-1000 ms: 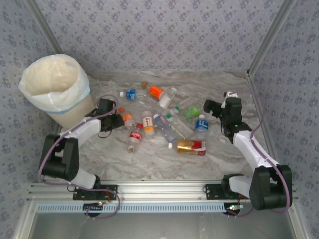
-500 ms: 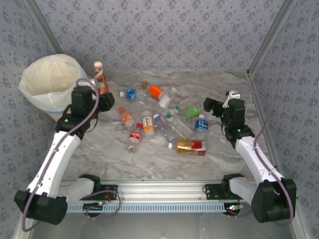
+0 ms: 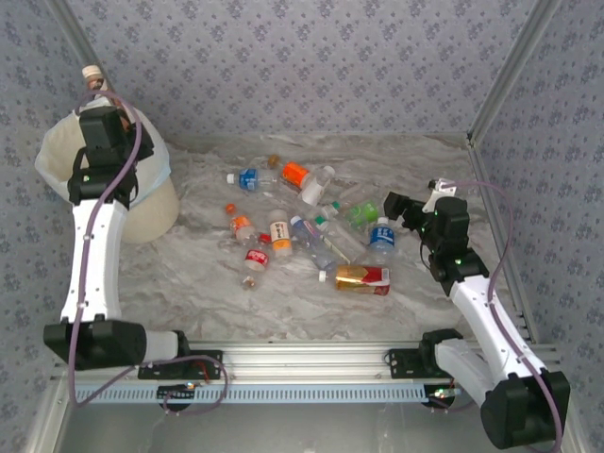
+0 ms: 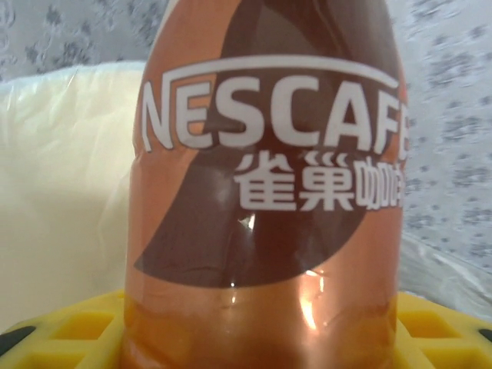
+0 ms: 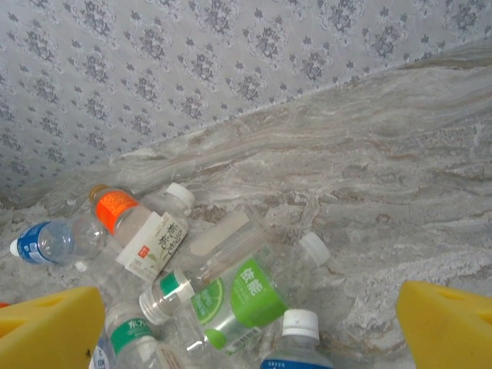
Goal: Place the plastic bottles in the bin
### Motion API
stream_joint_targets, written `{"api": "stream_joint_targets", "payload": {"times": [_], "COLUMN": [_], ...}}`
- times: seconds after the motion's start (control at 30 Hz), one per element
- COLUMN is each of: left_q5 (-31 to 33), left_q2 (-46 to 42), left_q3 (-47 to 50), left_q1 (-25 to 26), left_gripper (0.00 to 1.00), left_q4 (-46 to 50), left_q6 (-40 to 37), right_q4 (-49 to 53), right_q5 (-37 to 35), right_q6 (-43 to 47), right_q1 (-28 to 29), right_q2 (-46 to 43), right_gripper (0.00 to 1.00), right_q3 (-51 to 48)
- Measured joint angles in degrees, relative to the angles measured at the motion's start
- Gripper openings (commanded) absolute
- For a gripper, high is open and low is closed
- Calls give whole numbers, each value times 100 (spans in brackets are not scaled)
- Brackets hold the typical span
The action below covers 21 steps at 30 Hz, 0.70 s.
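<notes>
Orange-brown plastic Nescafé bottle (image 4: 265,192) is pinched by the jaws of my left gripper (image 3: 95,94) above the white-lined beige bin (image 3: 151,209), placed to drop in. My right gripper (image 3: 400,205) hangs with its jaws spread over the loose bottles (image 5: 238,296) on the desk (image 3: 283,302).

The coffee bottle (image 4: 265,231) is glossy plastic, and its smooth brown-orange label catches glints. The loose bottles (image 5: 231,296) are clear, shiny plastic. The liner (image 4: 61,192) is thin, crinkled white film. The yellow fingers (image 4: 69,330) look matt, with a moulded grid. The desk (image 3: 283,302) has a smooth marbled stone look. The walls (image 3: 311,66) are matt and printed.
</notes>
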<state>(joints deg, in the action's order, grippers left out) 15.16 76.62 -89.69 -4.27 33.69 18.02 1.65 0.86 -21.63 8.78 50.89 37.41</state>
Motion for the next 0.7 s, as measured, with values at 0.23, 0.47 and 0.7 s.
{"api": "stream_joint_targets", "payload": {"times": [0.23, 0.47, 0.7], "left_q5": [-236, -413, -815], "left_q2": [706, 970, 933], "left_q3": [-107, -376, -520], "left_q1": [-603, -654, -656], "left_gripper": [52, 83, 94], "left_q4": [341, 673, 686], "left_q6": [310, 507, 555], "right_q4": [466, 1012, 2033], "right_q5": [4, 289, 660], "right_q6": [138, 693, 1943], "right_q1": [13, 55, 570], "right_q2": [-48, 199, 833], "right_gripper": [100, 100, 100], "right_q3": [-4, 7, 516]}}
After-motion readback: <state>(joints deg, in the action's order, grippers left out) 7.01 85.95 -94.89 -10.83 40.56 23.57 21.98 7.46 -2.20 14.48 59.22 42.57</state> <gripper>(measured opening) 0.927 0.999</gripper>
